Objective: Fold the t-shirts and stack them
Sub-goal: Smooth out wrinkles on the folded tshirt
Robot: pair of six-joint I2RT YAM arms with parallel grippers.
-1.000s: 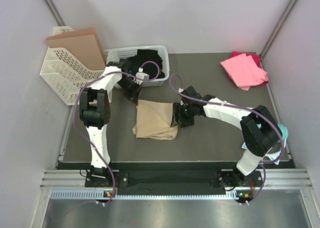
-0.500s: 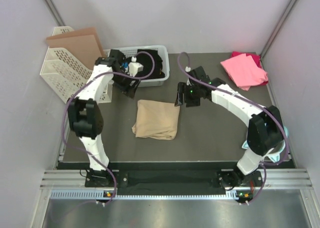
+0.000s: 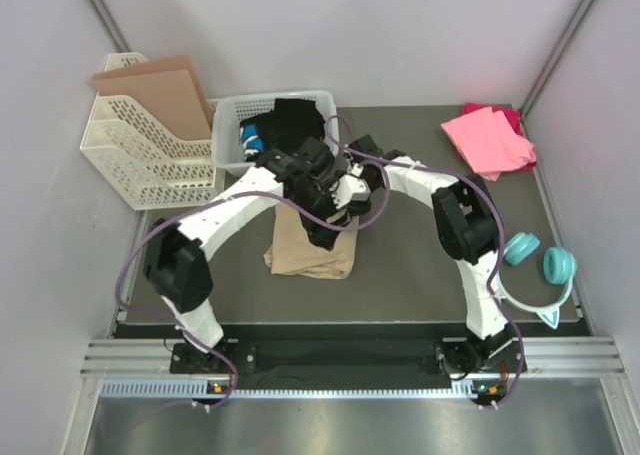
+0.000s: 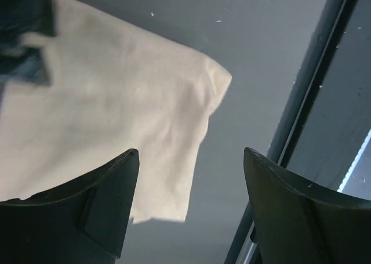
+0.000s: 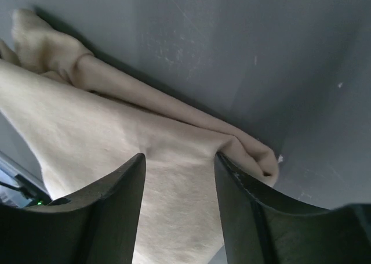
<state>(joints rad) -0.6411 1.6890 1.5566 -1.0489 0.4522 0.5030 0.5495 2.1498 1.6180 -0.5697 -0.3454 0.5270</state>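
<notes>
Top external view: I see the tan t-shirt (image 3: pixel 300 257) folded on the worktop (image 3: pixel 420 265), both arms over it. My left jaws gape wide above it; right jaws stand apart over its folded edge.

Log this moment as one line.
left gripper: open over tan t-shirt | right gripper: open, straddling its folded edge | pink t-shirt: far right corner

The folded tan t-shirt (image 3: pixel 303 255) lies mid-table; the pink t-shirt (image 3: pixel 487 140) rests atop the magenta t-shirt (image 3: pixel 511 116) in the far right corner.
</notes>
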